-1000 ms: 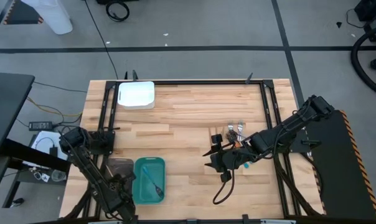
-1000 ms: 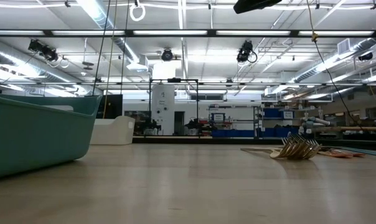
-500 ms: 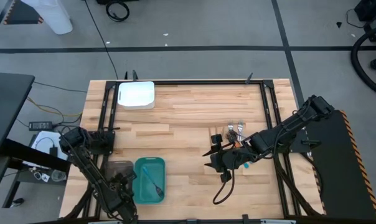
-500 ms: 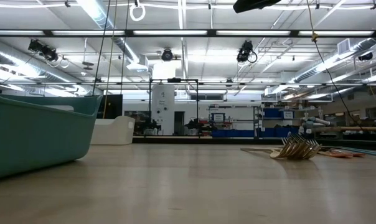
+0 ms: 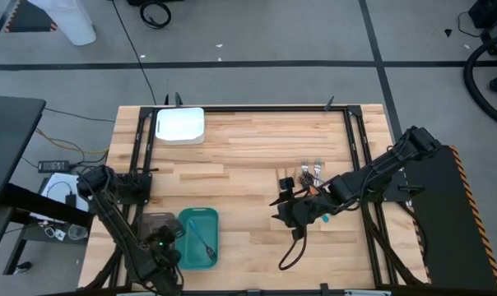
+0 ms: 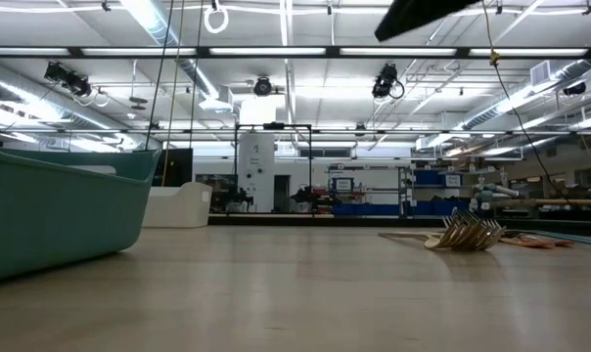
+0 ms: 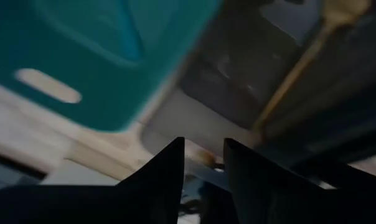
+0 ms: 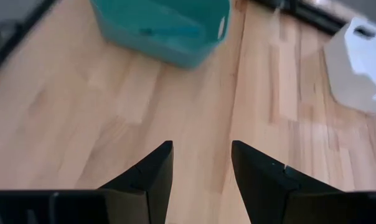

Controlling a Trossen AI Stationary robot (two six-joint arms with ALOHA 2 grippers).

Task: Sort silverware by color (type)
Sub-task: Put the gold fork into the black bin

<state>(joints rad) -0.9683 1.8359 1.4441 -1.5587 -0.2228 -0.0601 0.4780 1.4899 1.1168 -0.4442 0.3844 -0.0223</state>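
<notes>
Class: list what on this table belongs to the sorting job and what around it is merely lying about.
Job:
silverware pile
teal utensil
gold utensil
teal tray
grey tray
white tray

Lying about:
floor cable
power adapter

teal tray [image 5: 196, 238]: near table [image 5: 248, 148] front edge
grey tray [image 5: 156, 224]: touching teal tray's left side
white tray [image 5: 180, 125]: far left corner
</notes>
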